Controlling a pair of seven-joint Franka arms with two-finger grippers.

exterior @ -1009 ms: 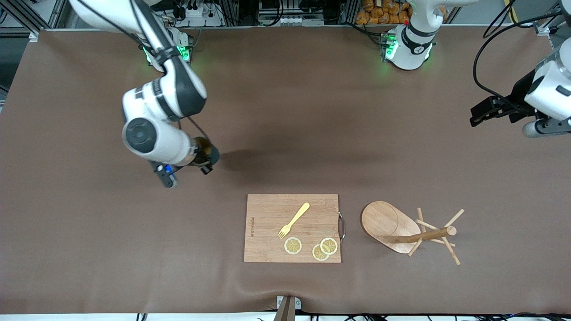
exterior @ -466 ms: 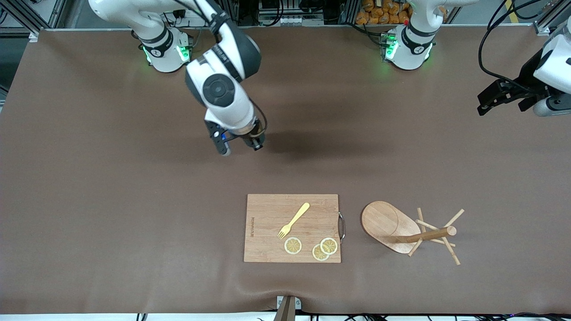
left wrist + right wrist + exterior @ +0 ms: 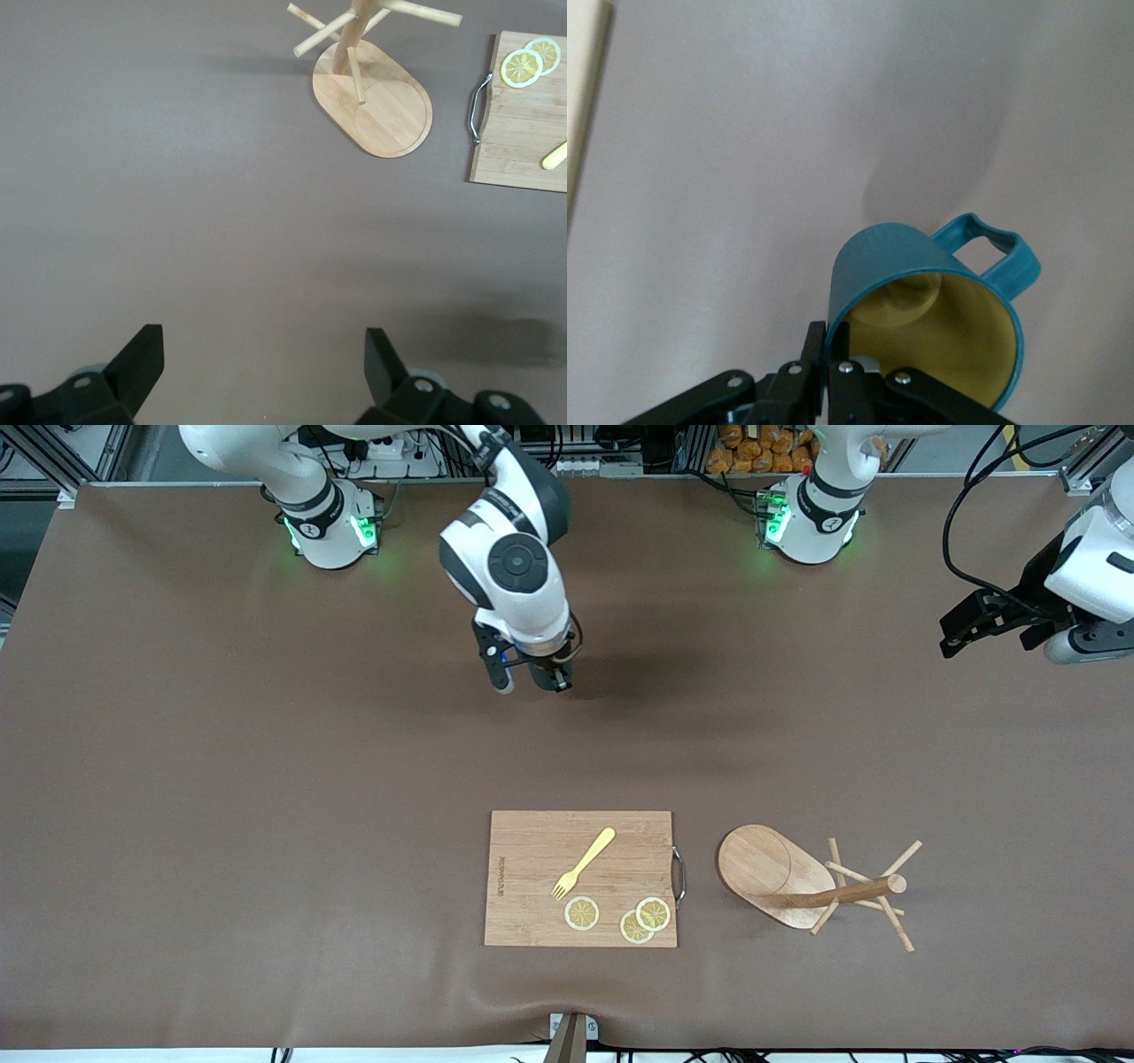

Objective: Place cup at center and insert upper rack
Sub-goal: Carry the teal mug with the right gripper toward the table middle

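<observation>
The cup (image 3: 873, 266) is dark teal with a yellow inside and a side handle. My right gripper (image 3: 830, 335) is shut on its rim, one finger inside and one outside. In the front view that gripper (image 3: 542, 677) holds it above the bare mat near the table's middle, and the wrist hides most of the cup. The upper rack (image 3: 797, 881), a light wooden mug tree, stands upright on the mat beside the cutting board, toward the left arm's end; it also shows in the left wrist view (image 3: 372, 97). My left gripper (image 3: 957, 636) is open and empty, held high at its own end (image 3: 263, 341).
A rectangular wooden cutting board (image 3: 532, 903) lies nearer the front camera than the held cup. It carries a yellow fork (image 3: 585, 862) and three lemon slices (image 3: 582, 913). It has a metal handle (image 3: 679, 875) on the rack's side.
My right arm has carried the cup from its own end of the table toward the middle, over mat farther from the front camera. My left gripper has shifted slightly.
</observation>
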